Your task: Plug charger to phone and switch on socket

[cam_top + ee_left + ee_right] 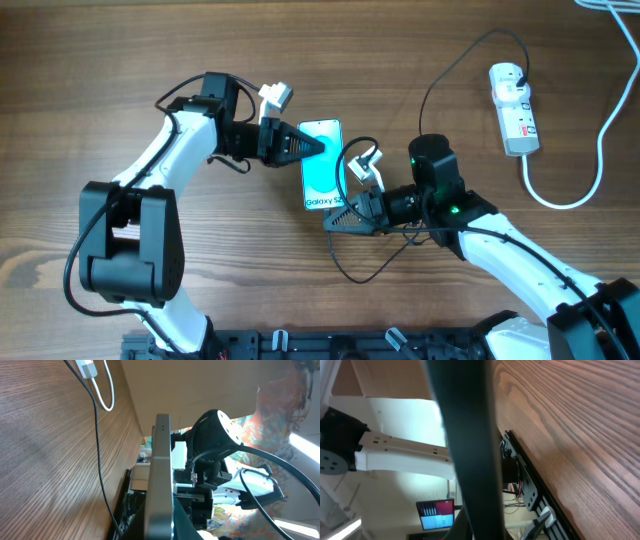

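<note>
Presently: left hand [305,143] closed on the phone [322,170] at its edge; right hand [340,218] closed, contents unclear. Phone likely rigid, slick, fragile: grip the edges. Charger [426,100] limp: hold near its tip.

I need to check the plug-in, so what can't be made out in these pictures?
- Charger tip: overhead, hidden under the right gripper at the phone's lower end.
- Socket switch: overhead, too small to read.
- Right wrist: a blurred dark bar fills the middle, hiding whatever is gripped.
- Left wrist: phone edge-on, its port out of sight.
</note>
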